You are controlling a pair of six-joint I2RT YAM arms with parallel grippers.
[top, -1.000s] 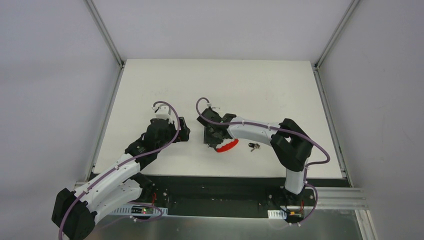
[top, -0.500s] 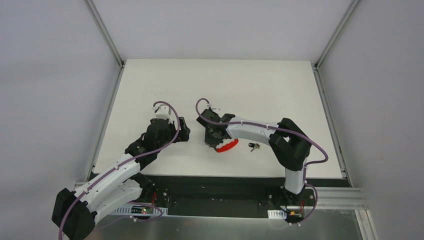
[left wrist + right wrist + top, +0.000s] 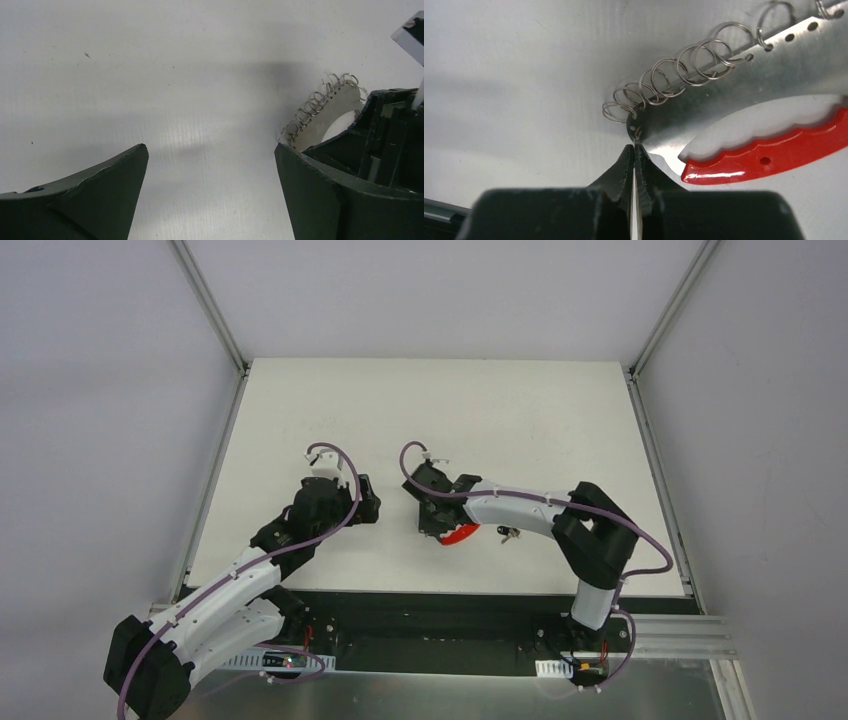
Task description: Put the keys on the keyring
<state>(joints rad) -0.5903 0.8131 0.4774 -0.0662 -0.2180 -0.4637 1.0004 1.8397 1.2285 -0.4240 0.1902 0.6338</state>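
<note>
Since a second ago my right arm has swung its elbow outward. My right claw (image 3: pixel 437 525) has dragged the keyring (image 3: pixel 461 534) slightly along. The key (image 3: pixel 510 533) lies unmoved on the worktop (image 3: pixel 500 420), just past the red handle from that claw. My left claw (image 3: pixel 366 502) hangs nearby on the other side.

From my left wrist, that claw is released and spread wide, with the wire loops beyond its right finger.

From my right wrist, the claw is clenched on the metal plate's tip, loops just ahead.
</note>
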